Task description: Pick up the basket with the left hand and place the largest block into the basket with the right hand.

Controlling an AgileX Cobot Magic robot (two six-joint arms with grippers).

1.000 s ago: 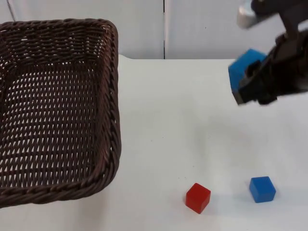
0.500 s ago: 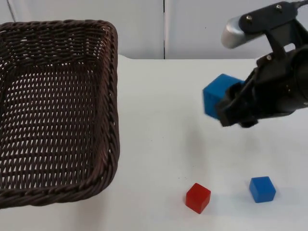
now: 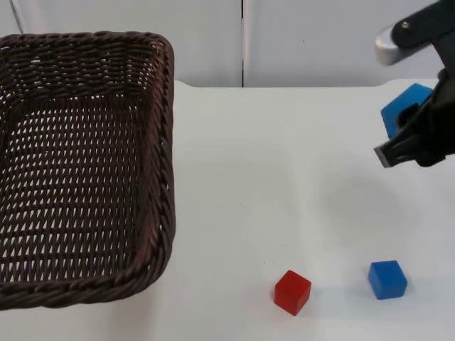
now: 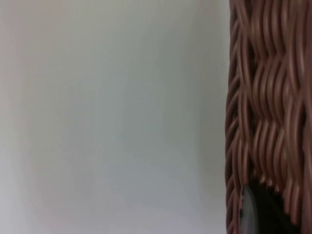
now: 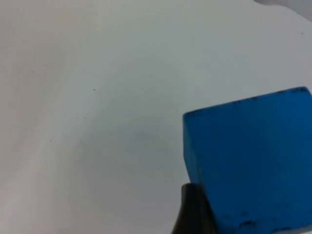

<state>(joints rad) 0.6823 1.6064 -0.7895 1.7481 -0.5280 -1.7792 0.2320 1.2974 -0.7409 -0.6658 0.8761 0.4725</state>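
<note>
The large blue block (image 3: 402, 106) is a plain cube with sharp edges and a solid, saturated blue face; it is held above the white table (image 3: 284, 177) at the far right, clear of the surface. In the right wrist view the same block (image 5: 248, 156) sits against a black fingertip (image 5: 192, 212), with small dark marks along its near edge. The right gripper (image 3: 409, 138) is clamped on this block, its jaws closed against the block's sides. The dark brown wicker basket (image 3: 167, 142) takes up the left side of the top view, its open mouth tilted toward the camera. The left wrist view shows the basket's woven wall (image 4: 263, 97) beside bare table, with a black fingertip (image 4: 258, 214) against the weave, so the left gripper grips the basket wall. A small red block (image 3: 293, 291) and a small blue block (image 3: 387, 279) rest on the table near the front edge, apart from each other.
</note>
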